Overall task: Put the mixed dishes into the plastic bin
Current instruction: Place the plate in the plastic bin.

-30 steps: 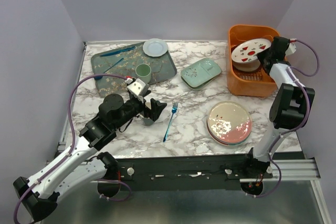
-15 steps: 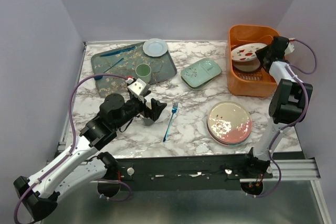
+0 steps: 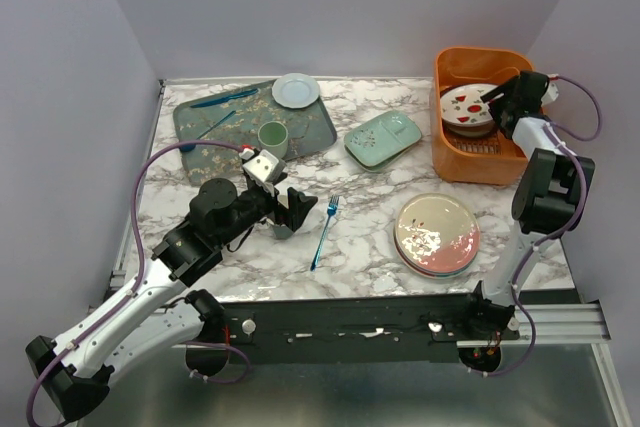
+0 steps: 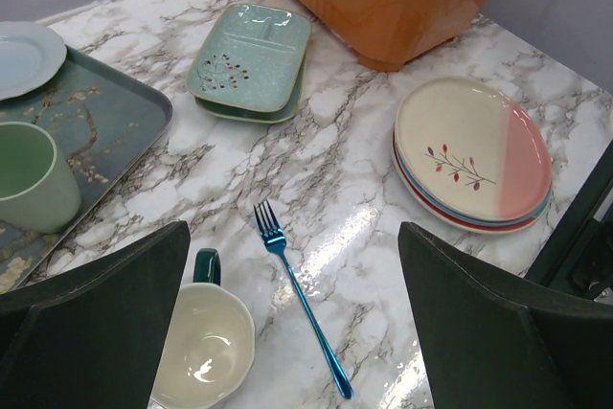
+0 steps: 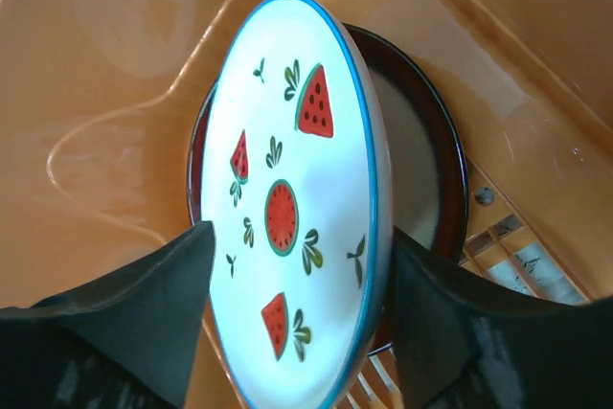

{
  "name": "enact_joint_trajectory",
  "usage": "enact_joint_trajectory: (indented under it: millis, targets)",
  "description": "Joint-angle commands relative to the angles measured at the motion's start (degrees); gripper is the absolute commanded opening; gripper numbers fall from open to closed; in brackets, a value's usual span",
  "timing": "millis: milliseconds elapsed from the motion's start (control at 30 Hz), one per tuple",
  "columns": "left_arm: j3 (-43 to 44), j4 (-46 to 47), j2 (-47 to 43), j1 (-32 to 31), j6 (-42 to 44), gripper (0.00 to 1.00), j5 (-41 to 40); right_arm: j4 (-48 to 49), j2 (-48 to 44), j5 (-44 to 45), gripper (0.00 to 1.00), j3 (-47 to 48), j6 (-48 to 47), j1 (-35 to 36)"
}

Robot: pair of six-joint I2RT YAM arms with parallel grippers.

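Since the left gripper hangs right over it, the dark mug with a cream inside is half covered in the top view and cut off by the lower edge of the left wrist view. The fingers are spread wide, with nothing held between them. Behind, on the flat dark floral tray, a pale-green cup and a small pale-blue plate are set. A slim blue metal fork is laid just right of the mug. Bare marble table is left open beyond it. Farther back lies the pale-green rectangular divided dish. Of the stack of round plates near the front edge, only the top cream-and-pink plate is fully seen; the lower ones show as rims. The deep bright-orange plastic bin is set at the far right by the wall. Inside it, the white watermelon-print plate is rested tilted on a dark-rimmed tan bowl, which is mostly hidden. The right gripper is held over it with its fingers parted; contact with the rim cannot be made out.
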Motion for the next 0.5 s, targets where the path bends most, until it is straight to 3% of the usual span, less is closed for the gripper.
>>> enact_joint_trajectory:
  millis: [0,467]
  targets:
    - [-0.56,-0.01,-0.67,-0.21,0.77,0.99,-0.13,-1.8,2.04,-0.9,0.79,3.47,-2.37,-0.26]
    - [-0.64,0.08,-0.58,-0.21,0.95,0.99,-0.21,-10.33,8.01,0.15,0.91,10.5,-5.97,-0.26]
